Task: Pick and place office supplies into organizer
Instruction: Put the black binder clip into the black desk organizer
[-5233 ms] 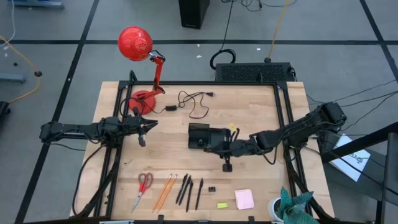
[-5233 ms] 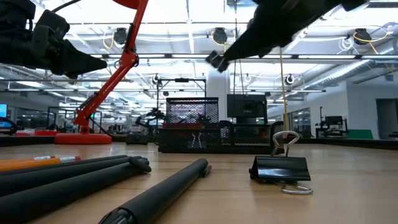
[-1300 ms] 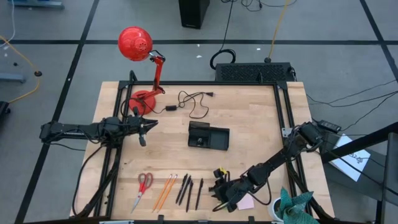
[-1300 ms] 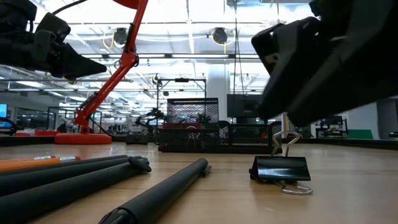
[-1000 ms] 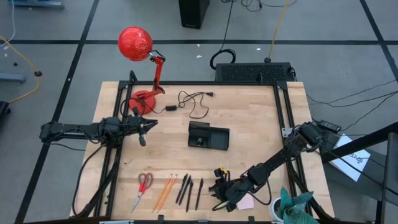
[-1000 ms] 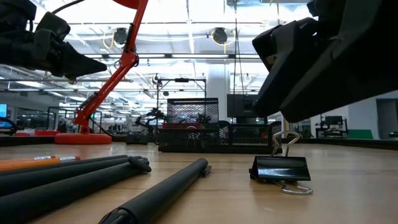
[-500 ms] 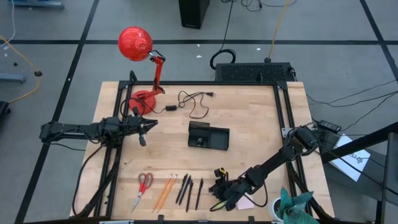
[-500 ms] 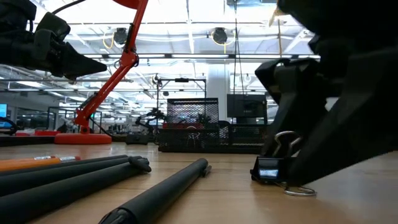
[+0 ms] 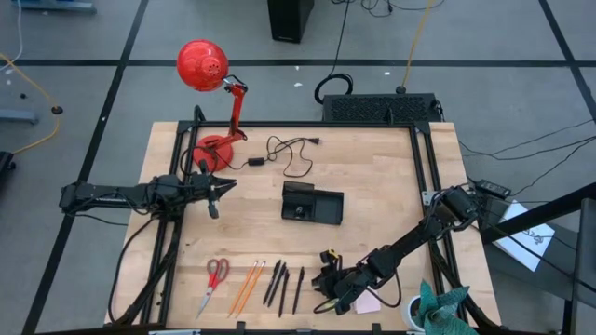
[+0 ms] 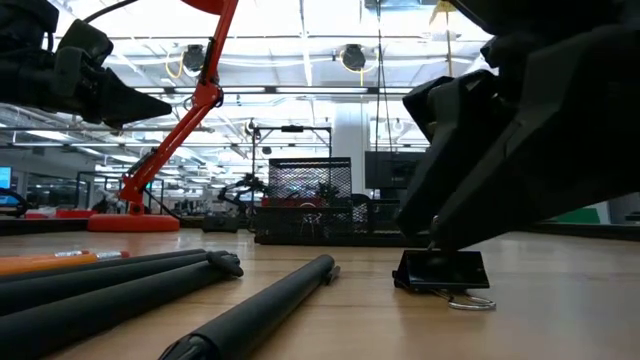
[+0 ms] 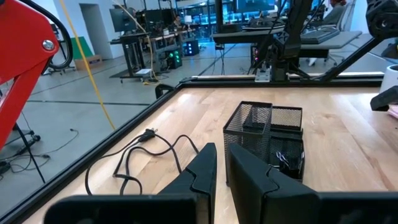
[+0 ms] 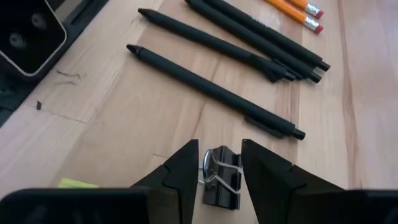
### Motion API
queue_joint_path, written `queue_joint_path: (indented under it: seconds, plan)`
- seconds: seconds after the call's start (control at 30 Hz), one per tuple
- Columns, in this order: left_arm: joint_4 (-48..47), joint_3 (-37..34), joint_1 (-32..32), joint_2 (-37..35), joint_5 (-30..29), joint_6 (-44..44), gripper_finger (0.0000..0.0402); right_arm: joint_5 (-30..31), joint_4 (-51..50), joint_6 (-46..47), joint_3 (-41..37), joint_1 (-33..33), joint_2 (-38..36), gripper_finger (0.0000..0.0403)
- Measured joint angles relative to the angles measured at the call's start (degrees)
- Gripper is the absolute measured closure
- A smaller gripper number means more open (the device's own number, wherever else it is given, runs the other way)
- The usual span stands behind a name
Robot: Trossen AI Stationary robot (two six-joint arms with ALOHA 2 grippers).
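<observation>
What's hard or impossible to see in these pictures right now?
- The small yellow-green block: hidden under the right gripper in the high view; only a corner shows in the right wrist view.
- The pink sticky-note pad: partly covered by the right arm in the high view.
- Contents of the black mesh organizer: too dim in the left wrist view.
- The black binder clip: hidden under the right gripper in the high view.

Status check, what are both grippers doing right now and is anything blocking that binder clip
Right gripper open, straddling the binder clip, not yet closed. Left gripper parked mid-left, holding nothing. Nearest pen lies clear of the clip.
</observation>
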Motion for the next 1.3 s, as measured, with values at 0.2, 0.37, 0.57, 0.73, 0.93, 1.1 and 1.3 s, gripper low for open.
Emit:
queue_joint_path:
  seconds: [0.2,0.37,0.57,0.73,0.93,1.1,1.3]
  plan:
    - [-0.25,0.00,0.00,0.00,0.00,0.00,0.0355,-1.13,-0.86,1.98,0.00,-0.07,0.00,0.0361]
    - [-0.46,0.00,0.02,0.00,0.00,0.00,0.0355,-3.02,-1.06,2.14,0.11,-0.24,-0.15,0.0394]
    - [-0.43,0.00,0.00,0.01,0.00,0.00,0.0355,-3.06,-2.02,-0.82,0.00,-2.11,-1.78,0.0400]
    - [-0.42,0.00,0.02,0.02,0.00,0.00,0.0355,-1.50,-1.66,-6.11,0.00,-5.10,-5.50,0.0400]
    - [-0.44,0.00,0.00,0.01,0.00,0.01,0.0355,0.32,0.91,-13.50,0.00,-9.04,-11.93,0.0400]
    - [-0.42,0.00,0.00,0.00,0.00,0.01,0.0355,1.05,0.79,-15.92,0.00,-13.72,-16.28,0.0401]
    - [-0.44,0.00,0.01,0.00,0.00,0.01,0.0355,1.55,0.26,-12.87,0.02,-20.46,-15.41,0.0402]
